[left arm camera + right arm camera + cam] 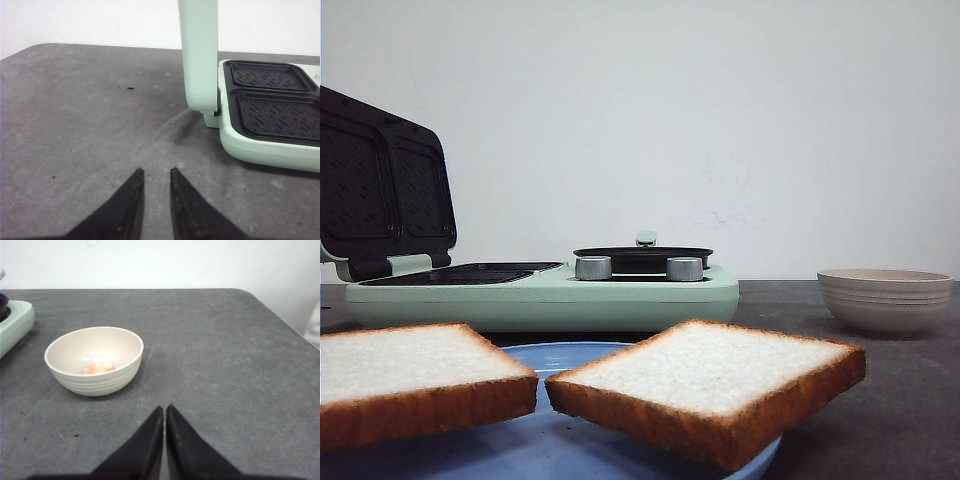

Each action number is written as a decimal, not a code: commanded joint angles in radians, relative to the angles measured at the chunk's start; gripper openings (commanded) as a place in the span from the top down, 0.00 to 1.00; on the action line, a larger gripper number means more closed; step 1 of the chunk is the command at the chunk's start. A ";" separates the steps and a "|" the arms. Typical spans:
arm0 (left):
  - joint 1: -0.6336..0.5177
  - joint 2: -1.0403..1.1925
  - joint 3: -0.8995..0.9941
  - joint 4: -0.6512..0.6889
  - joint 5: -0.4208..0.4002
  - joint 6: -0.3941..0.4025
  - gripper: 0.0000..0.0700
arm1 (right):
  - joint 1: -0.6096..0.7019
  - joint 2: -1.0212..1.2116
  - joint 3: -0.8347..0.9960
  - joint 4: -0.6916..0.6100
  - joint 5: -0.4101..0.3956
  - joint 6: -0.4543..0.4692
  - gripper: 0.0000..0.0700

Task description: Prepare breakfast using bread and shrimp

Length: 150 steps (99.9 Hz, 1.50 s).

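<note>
Two thick bread slices lie on a blue plate (570,450) at the front: one at the left (415,375), one at the right (710,385). The shrimp (98,368), small and orange-red, lies in a beige bowl (95,360), which also shows at the right in the front view (885,298). My left gripper (154,172) is slightly open and empty over bare table beside the mint-green sandwich maker (270,115). My right gripper (164,409) is shut and empty, a short way from the bowl. Neither gripper shows in the front view.
The sandwich maker (545,290) stands behind the plate with its lid (380,190) raised at the left, two black grill plates (277,102) exposed, two silver knobs (593,267) and a small black pan (642,257). The dark grey table (225,340) ends at the right.
</note>
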 commanded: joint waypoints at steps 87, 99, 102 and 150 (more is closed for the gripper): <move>-0.009 0.000 -0.018 -0.005 -0.002 0.005 0.98 | 0.003 0.000 -0.004 0.013 0.003 -0.007 1.00; -0.009 0.000 -0.018 -0.005 -0.002 0.005 0.98 | 0.003 0.000 -0.004 0.013 0.003 -0.007 1.00; -0.009 0.000 -0.018 -0.005 -0.002 0.005 0.98 | 0.003 0.000 -0.004 0.013 0.003 -0.007 1.00; -0.009 0.000 -0.018 0.040 0.077 -0.225 0.98 | 0.003 0.000 -0.003 0.023 -0.032 0.144 1.00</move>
